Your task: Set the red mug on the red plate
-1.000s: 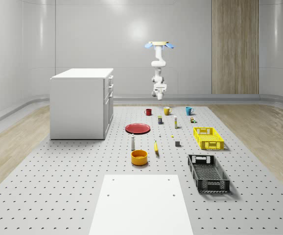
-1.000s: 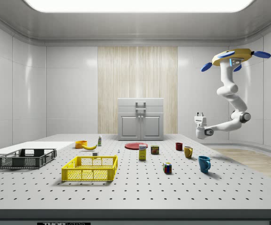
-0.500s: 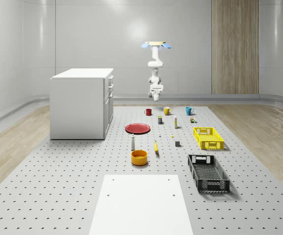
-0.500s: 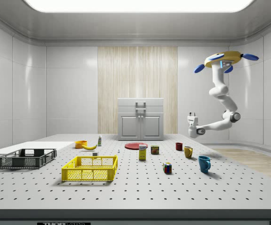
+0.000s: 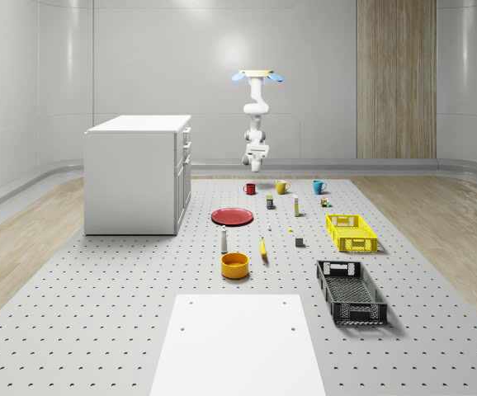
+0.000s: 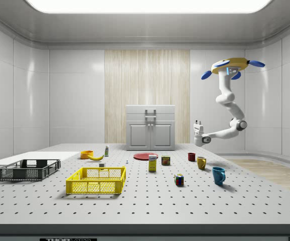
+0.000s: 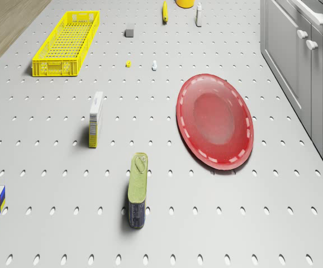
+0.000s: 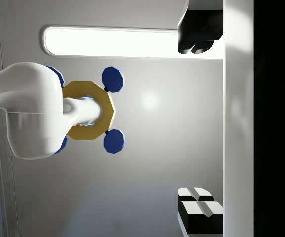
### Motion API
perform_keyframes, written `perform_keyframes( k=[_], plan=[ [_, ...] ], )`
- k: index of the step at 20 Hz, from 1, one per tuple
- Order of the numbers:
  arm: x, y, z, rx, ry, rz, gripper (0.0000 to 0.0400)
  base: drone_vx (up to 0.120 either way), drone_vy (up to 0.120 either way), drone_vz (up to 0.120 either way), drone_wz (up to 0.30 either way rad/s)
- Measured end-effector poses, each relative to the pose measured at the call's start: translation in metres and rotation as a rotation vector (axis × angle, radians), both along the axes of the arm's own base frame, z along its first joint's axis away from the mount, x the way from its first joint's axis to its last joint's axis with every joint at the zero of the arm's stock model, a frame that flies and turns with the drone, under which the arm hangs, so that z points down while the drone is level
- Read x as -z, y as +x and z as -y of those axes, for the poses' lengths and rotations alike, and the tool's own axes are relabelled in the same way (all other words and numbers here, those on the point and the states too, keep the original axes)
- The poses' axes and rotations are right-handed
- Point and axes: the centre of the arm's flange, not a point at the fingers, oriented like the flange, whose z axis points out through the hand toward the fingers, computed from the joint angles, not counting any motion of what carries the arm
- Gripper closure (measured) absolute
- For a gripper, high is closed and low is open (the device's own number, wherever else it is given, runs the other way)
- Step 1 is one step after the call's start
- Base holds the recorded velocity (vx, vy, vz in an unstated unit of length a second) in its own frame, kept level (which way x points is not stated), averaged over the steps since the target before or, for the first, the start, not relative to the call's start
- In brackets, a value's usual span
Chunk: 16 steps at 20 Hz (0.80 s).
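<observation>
While your drone hovers high past the table's far end, your gripper, fingers apart and pointing up at nothing, hangs above the red mug, which stands upright well short of the red plate.

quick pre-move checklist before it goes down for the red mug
1. Red mug upright and free on the table: ok, nothing touches it.
2. Red plate bare, ready to receive the mug: ok.
3. Gripper aimed at the mug: not ok, it points up, hanging above the mug.
4. Drone airborne near the mug: ok, it hovers high by the table's far end in the whole-scene view.
5. Neighbours clear of the mug: ok, the yellow mug and the can stand apart from it.
6. Fingers open wide enough: ok, wide apart in the wrist view.
</observation>
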Motion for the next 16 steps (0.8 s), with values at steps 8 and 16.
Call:
perform_keyframes(
  k=[8,16],
  plan=[
    [0.006,0.000,-0.025,0.007,-0.263,0.006,0.0000,0.120,-0.120,0.000,0.000],
    [0.066,0.001,-0.084,0.033,-1.132,0.007,0.0000,0.120,-0.085,-0.050,0.000]
  ],
)
